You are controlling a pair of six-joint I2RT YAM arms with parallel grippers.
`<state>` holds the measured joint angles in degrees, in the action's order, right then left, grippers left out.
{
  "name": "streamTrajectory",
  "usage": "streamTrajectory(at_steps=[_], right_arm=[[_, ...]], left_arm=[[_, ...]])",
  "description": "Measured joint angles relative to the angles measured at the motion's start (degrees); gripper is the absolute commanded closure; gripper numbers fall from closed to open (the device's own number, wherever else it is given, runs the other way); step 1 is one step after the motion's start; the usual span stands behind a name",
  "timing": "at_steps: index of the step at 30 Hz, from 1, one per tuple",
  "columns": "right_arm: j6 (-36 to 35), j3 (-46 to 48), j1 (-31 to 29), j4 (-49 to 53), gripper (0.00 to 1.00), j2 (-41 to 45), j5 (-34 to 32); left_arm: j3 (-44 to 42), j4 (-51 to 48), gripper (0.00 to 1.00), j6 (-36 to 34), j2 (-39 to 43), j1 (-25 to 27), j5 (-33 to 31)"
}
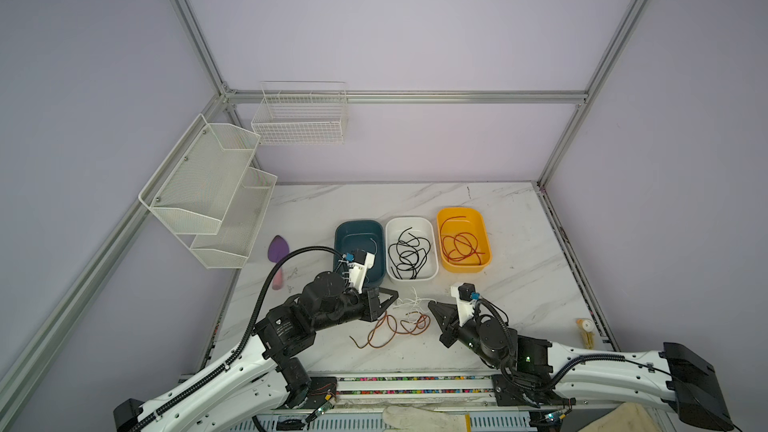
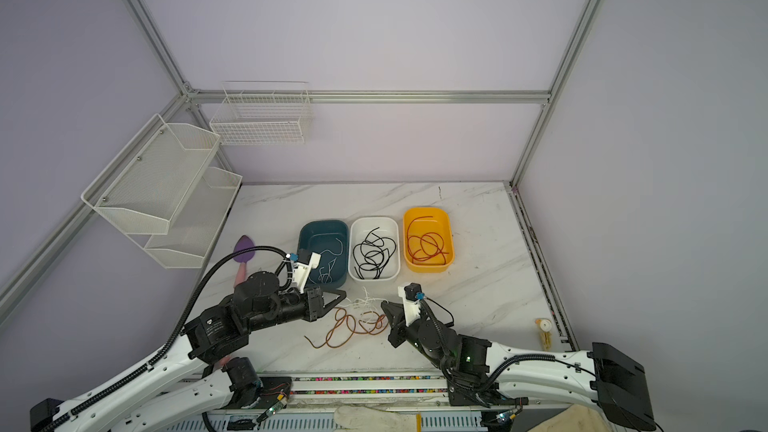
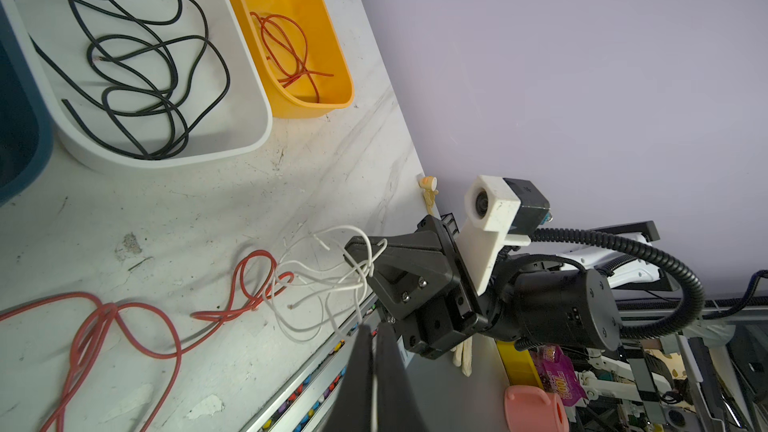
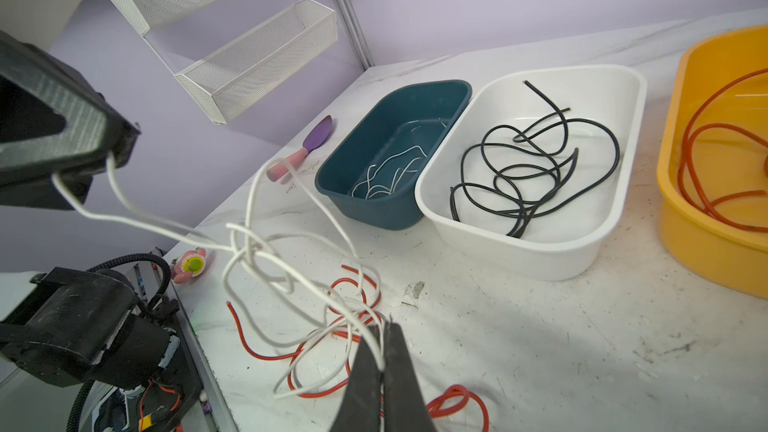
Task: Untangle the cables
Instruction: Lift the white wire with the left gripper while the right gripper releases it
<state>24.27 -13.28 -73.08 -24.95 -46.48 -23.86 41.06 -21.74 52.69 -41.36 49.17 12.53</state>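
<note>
A tangle of white cables (image 1: 411,300) hangs stretched between my two grippers, just above the table in front of the bins. My left gripper (image 1: 395,295) is shut on one white strand, seen pinched between its jaws (image 3: 374,338). My right gripper (image 1: 431,305) is shut on another white strand (image 4: 382,332). The white strands knot together midway (image 4: 245,249). A long orange-red cable (image 1: 384,328) lies looped on the table under them, and some white strands thread through its loops (image 3: 257,259).
Three bins stand in a row behind: a teal one (image 1: 358,228) with white cables, a white one (image 1: 411,222) with black cables, a yellow one (image 1: 463,213) with red cables. A purple-and-pink spatula (image 1: 277,259) lies at left and a small toy (image 1: 586,328) by the right edge. White mesh racks (image 1: 208,193) hang on the left wall.
</note>
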Motion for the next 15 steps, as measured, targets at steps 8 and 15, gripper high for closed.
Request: streamTrajectory(at_steps=[8, 15], right_arm=[[0.9, -0.4, -0.3, 0.3, 1.0, -2.0, -1.2], [1.2, -3.7, -0.9, -1.9, 1.0, -5.2, -1.0]], left_arm=[[4.3, -6.6, 1.0, -2.6, 0.3, 0.1, -1.6], [13.2, -16.7, 1.0, -6.9, 1.5, 0.2, -5.0]])
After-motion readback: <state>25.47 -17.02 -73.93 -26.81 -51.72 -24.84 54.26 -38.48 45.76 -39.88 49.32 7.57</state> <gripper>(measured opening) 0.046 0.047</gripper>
